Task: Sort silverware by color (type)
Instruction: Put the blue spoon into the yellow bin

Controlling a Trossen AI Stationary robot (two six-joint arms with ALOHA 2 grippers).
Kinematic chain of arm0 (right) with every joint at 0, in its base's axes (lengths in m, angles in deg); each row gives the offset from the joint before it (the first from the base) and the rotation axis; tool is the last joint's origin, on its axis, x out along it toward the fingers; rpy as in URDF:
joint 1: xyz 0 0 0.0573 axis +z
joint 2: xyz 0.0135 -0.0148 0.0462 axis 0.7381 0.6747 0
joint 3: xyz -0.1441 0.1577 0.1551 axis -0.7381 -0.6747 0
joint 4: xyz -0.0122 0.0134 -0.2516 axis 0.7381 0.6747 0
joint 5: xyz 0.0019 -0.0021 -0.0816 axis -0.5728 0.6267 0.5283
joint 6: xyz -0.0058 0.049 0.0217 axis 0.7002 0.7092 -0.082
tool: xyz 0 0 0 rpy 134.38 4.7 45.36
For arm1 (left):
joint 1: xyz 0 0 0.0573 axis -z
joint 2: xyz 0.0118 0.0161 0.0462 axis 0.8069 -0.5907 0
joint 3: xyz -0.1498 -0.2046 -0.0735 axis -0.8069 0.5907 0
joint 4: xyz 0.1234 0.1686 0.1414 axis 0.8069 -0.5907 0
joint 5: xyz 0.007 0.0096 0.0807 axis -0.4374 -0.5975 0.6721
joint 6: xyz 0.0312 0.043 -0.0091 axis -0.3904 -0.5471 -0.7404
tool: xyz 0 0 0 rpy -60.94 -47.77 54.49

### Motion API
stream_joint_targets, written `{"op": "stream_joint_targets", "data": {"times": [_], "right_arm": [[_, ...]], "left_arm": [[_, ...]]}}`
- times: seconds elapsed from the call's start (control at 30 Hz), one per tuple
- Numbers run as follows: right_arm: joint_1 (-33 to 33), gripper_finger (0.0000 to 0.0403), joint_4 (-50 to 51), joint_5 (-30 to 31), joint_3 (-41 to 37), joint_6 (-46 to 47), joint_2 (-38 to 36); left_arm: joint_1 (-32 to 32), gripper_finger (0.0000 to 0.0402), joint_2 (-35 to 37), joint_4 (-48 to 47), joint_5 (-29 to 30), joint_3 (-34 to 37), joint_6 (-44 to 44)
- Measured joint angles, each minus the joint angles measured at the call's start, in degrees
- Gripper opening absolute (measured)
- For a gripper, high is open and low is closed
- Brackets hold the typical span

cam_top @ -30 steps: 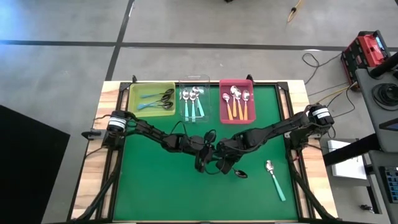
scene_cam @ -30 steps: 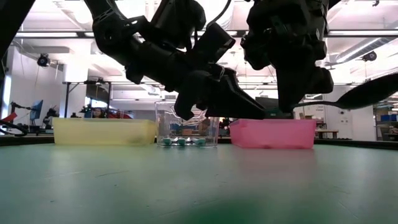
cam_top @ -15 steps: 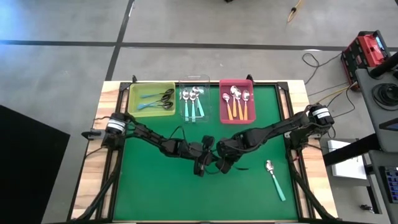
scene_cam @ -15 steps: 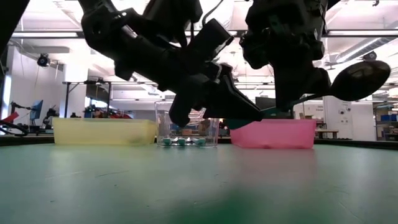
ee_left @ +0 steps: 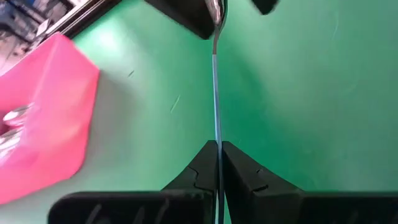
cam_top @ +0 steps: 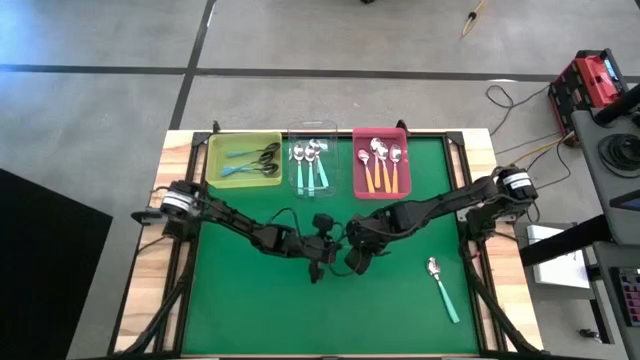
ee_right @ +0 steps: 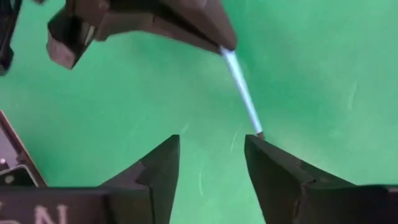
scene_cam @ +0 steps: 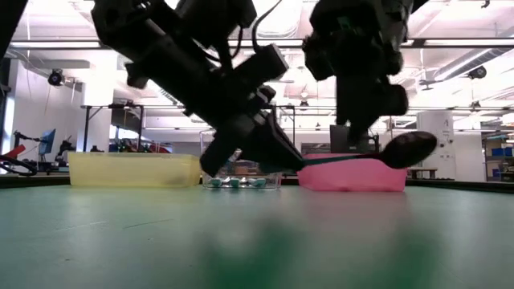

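A spoon with a thin teal handle and a dark bowl hangs nearly level a little above the green table, near its middle. My left gripper is shut on its handle. My right gripper stands open just above the spoon's bowl end, touching nothing I can see; in its wrist view the handle runs from the left fingers past one of its own fingers. In the high view the two grippers meet mid-table. My left gripper pinches the teal handle between its two fingers, at the end away from the bowl. The fingers slant down from the table's left and lie along the handle, which reaches back between them. The spoon sticks out past the fingertips, lifted clear of the table.
At the far edge stand a yellow tray with dark-bowled teal spoons, a clear tray with silver-bowled teal spoons, and a pink tray with orange-handled spoons. Another teal spoon lies on the table at the near right.
My right gripper has let go of the spoon, which now hangs from my left gripper alone. The left gripper has turned and drawn slightly toward the table's left, and the spoon's bowl end has sunk lower and come left with it.
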Motion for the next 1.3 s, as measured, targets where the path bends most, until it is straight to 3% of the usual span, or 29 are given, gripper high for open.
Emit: {"op": "stream_joint_targets", "data": {"times": [0.23,0.47,0.7,0.97,1.3], "right_arm": [[-0.7,0.0187,5.4,6.5,5.4,-7.1,-2.6],[2.7,0.0183,9.4,22.0,8.3,-18.2,-8.8],[10.5,0.0182,7.4,34.0,5.2,-30.2,-14.3],[16.4,0.0182,-9.7,35.9,-1.7,-37.9,-18.1],[16.3,0.0182,-31.1,36.4,-7.8,-50.4,-17.6]], "left_arm": [[0.8,0.0000,6.0,-6.4,5.2,3.7,0.4],[2.0,0.0000,18.3,-6.7,7.2,13.1,2.2],[5.0,0.0000,32.9,-7.0,9.9,21.5,2.9],[9.0,0.0000,42.6,-5.3,9.8,25.4,6.1],[11.7,0.0000,41.0,-4.6,9.8,22.4,5.5]]}}
